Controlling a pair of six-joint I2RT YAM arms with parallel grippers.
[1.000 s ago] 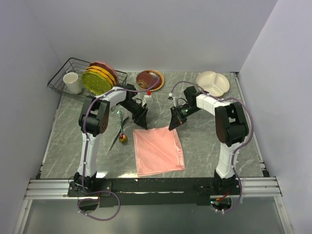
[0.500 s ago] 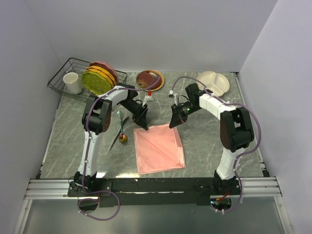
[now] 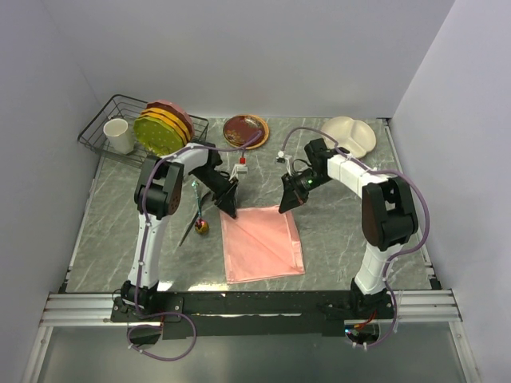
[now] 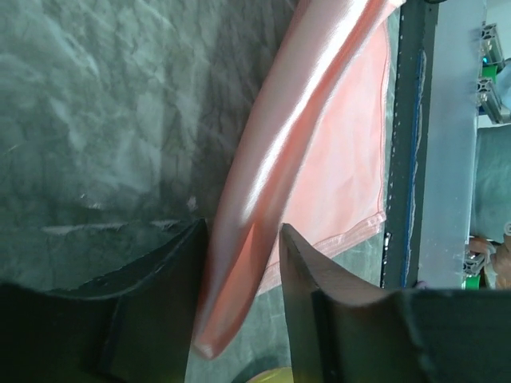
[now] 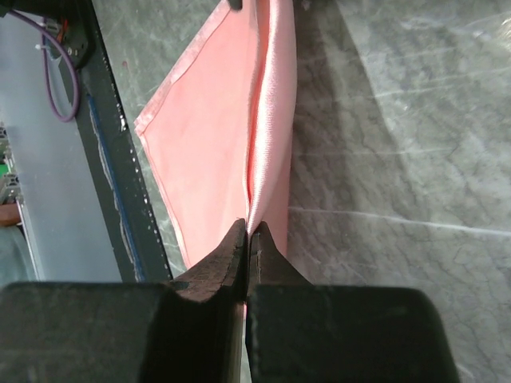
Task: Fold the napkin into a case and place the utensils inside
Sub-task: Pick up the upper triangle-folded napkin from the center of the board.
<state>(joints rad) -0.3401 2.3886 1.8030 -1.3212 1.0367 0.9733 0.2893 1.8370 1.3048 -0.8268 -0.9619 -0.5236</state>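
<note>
Napkin (image 3: 261, 243) runs down-frame from both hands at its upper corners: right hand (image 5: 247, 231) pinched shut on one, left hand (image 4: 242, 239) straddling a raised fold, grip unclear.

Robotics lab cell: plain white walls (image 3: 239, 48), marble-look tabletop (image 3: 335, 231), aluminium rail (image 3: 255, 306), 2 bolted-down robot arms (image 3: 146, 231).

The grey marble table (image 3: 112, 247) carries a folded pink napkin (image 3: 262, 246) near its middle. Just left of the napkin lie the utensils (image 3: 196, 217). Far left of it stands a wire rack (image 3: 94, 128), straight beyond it a brown plate (image 3: 245, 129), and far right a cream dish (image 3: 349, 136).
</note>
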